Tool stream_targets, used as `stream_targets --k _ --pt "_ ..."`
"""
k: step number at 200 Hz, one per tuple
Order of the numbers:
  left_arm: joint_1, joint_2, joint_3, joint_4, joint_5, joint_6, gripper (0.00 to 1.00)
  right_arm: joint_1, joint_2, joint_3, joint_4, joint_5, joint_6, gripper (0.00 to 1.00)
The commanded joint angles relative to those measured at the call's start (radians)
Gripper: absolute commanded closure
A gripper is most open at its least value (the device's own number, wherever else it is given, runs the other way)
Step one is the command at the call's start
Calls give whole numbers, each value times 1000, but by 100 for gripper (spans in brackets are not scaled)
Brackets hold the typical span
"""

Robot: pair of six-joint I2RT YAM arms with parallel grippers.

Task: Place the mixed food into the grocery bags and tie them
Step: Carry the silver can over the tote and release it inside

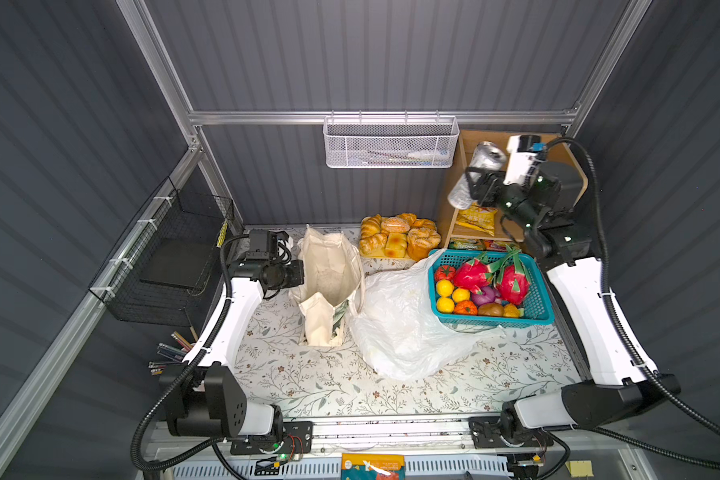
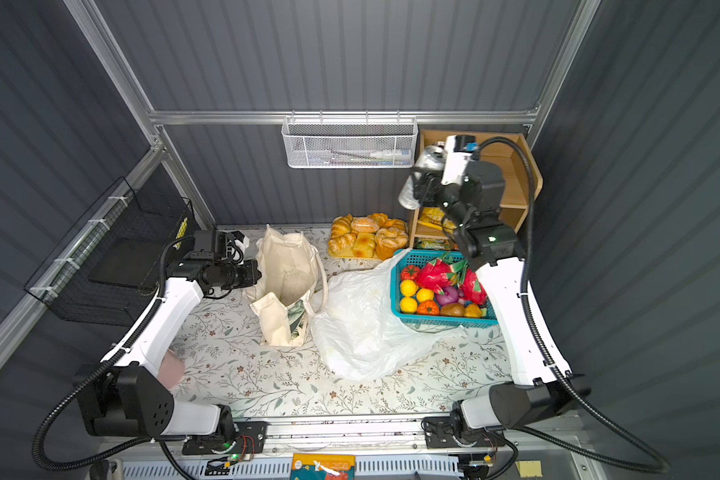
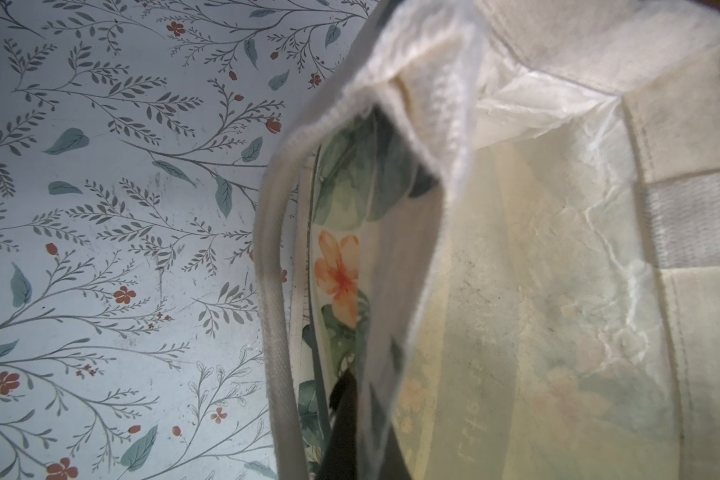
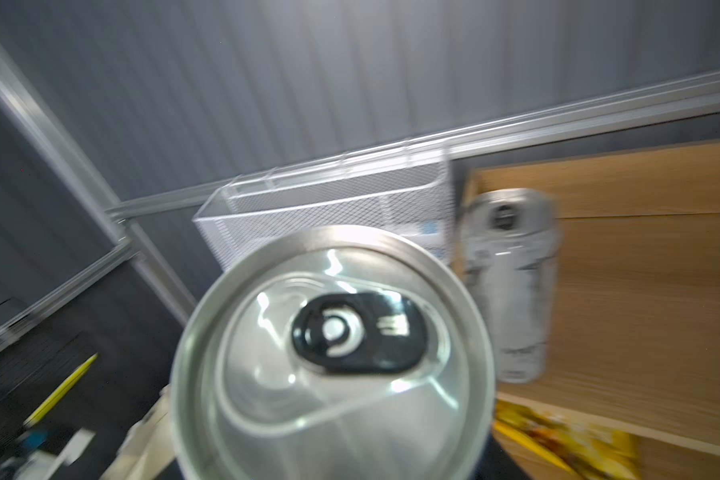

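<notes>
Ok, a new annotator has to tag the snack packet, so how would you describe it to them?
Find the wooden shelf unit in the back right corner, beside the bread rolls. On its middle shelf lies the snack packet: crinkly and bright yellow, unlike the green and pink sweet packets one level down.

Open-mouthed tote (image 1: pixel 321 322) clear above, plastic bag (image 1: pixel 400 328) sprawled between it and basket (image 1: pixel 491 319)
</notes>
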Motion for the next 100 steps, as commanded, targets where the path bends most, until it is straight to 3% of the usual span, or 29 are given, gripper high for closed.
stream_targets --k 1,44,100 --pt "5 11 25 -71 0 23 100 160 25 -3 90 -37 -17 69" --pt "5 13 54 -92 -6 23 100 425 214 66 126 -21 -39 68" --pt "5 19 108 -138 -11 34 100 555 466 172 177 8 -128 67"
